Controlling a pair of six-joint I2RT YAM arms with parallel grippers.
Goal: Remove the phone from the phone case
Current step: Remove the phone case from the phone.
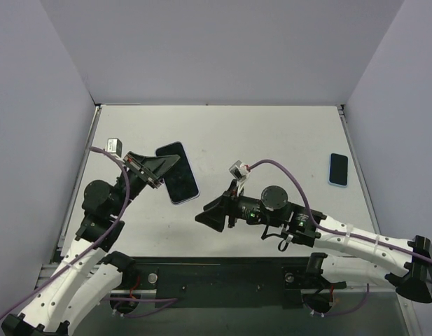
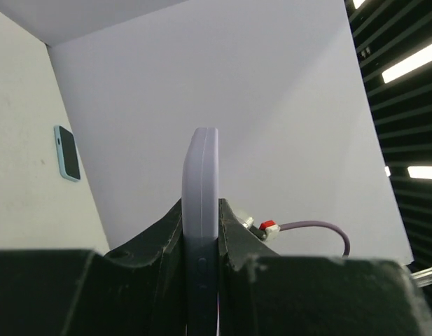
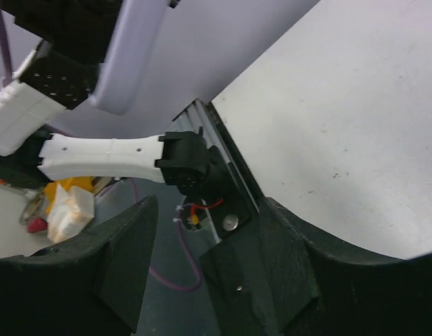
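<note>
The phone (image 1: pixel 179 178) was held aloft left of the middle of the desk (image 1: pixel 272 140), seated in its lilac case (image 2: pixel 201 175) and clamped edgewise by the left gripper (image 1: pixel 165 168). The right gripper (image 1: pixel 203 217) was spread wide mid-desk and empty. Extraction was judged not yet begun.

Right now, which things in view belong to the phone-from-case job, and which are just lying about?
Job: lavender-cased phone, gripped edgewise and held up by the left hand; right hand, open, close beside it.
Lying about: blue-edged phone, flat on the table, far right.
</note>
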